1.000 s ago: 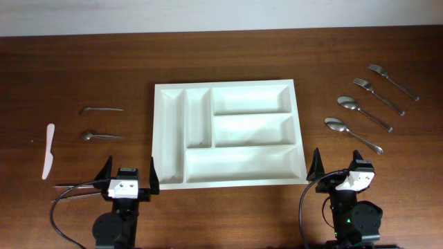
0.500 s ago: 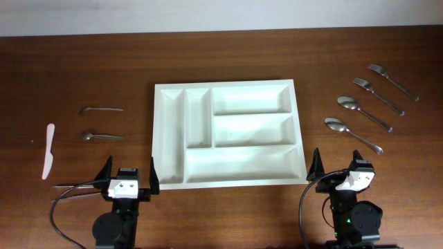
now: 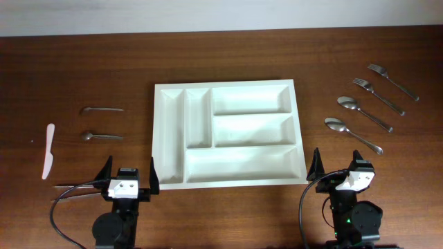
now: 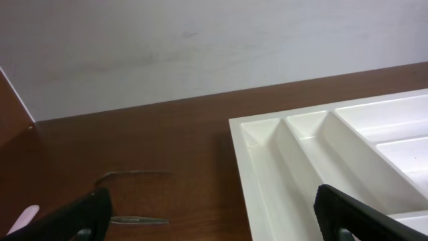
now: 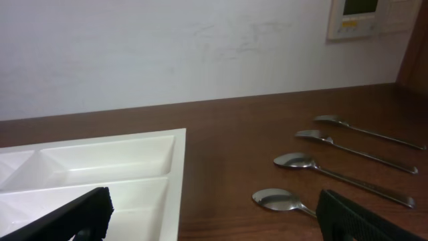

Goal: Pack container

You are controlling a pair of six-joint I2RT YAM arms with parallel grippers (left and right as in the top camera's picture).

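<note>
Dark wood surface (image 3: 83,62) runs back to a white wall (image 3: 208,14). At its middle lies the container (image 3: 156,138), white and flat, with two narrow compartments on its left side and three wide ones on its right.

Right of it and well apart, four pieces lie in a slanted row, near to far: a spoon (image 3: 353,134), a second spoon (image 3: 365,113), a fork (image 3: 378,96) and a second fork (image 3: 393,81). Left of the container lie a far small spoon (image 3: 101,109) and a near small spoon (image 3: 102,136), with a white knife (image 3: 48,151) further left.

At the near edge, the left arm (image 3: 124,188) sits by the container's near left corner. The left jaws stand wide apart, holding nothing. The right arm (image 3: 349,181) sits by the near right corner, and the right jaws are likewise spread wide, holding nothing. A panel (image 5: 364,17) hangs on the wall.
</note>
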